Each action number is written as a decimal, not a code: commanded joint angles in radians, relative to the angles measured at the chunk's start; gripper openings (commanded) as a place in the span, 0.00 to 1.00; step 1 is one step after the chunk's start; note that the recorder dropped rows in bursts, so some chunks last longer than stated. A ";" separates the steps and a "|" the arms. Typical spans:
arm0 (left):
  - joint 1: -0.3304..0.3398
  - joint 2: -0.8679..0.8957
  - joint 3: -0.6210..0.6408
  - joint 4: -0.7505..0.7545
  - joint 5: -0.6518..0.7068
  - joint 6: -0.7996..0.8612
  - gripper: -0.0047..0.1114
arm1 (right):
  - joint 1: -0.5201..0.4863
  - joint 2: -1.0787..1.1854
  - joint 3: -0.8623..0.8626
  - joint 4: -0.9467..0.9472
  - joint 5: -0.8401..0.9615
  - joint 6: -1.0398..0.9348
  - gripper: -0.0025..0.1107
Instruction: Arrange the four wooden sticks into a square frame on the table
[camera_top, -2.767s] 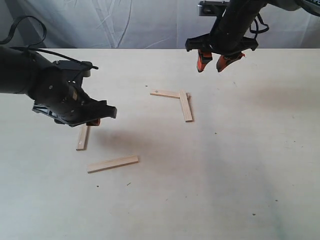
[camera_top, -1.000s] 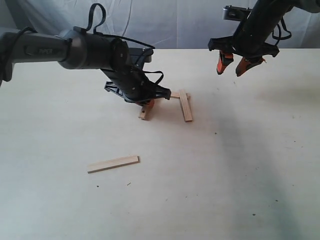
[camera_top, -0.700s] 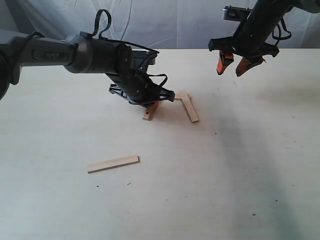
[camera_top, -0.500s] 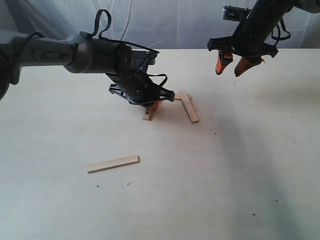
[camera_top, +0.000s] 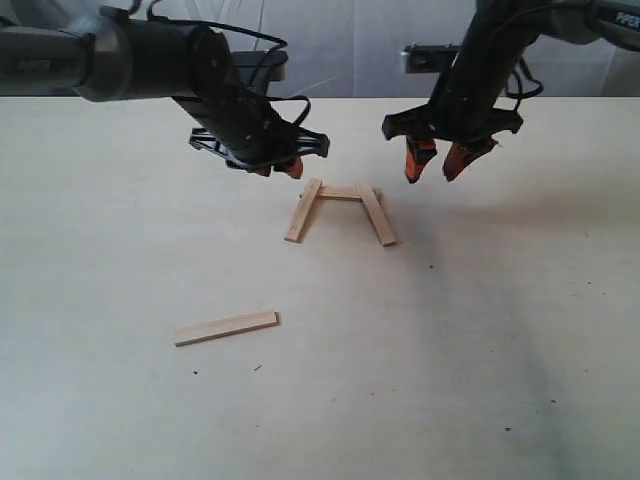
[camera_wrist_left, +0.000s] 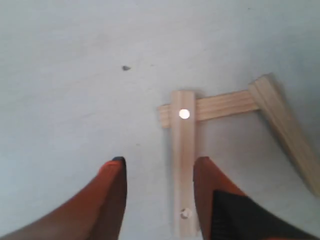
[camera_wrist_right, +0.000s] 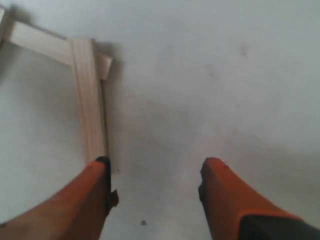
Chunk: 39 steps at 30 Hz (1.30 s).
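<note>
Three wooden sticks lie joined on the table: a left stick, a short far stick, and a right stick. They make a frame with its near side unclosed. The fourth stick lies alone nearer the front left. My left gripper hovers open just behind the left stick, holding nothing. To the right of the right stick my right gripper hangs open above the table, empty.
A pale wrinkled cloth backdrop runs behind the table's far edge. Small dark specks dot the surface, such as one speck near the right stick.
The left gripper let go of the left stick and rose back to the left; the stick now lies against the far stick. The right gripper came down and left toward the right stick.
</note>
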 joint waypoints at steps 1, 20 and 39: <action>0.061 -0.015 0.002 -0.018 0.083 0.000 0.29 | 0.042 -0.007 0.067 -0.019 -0.073 -0.010 0.33; 0.006 0.066 0.080 -0.371 -0.064 0.230 0.04 | 0.065 -0.004 0.242 0.027 -0.246 0.020 0.06; 0.006 0.072 0.082 -0.368 -0.082 0.230 0.04 | 0.065 -0.004 0.272 0.122 -0.261 0.016 0.06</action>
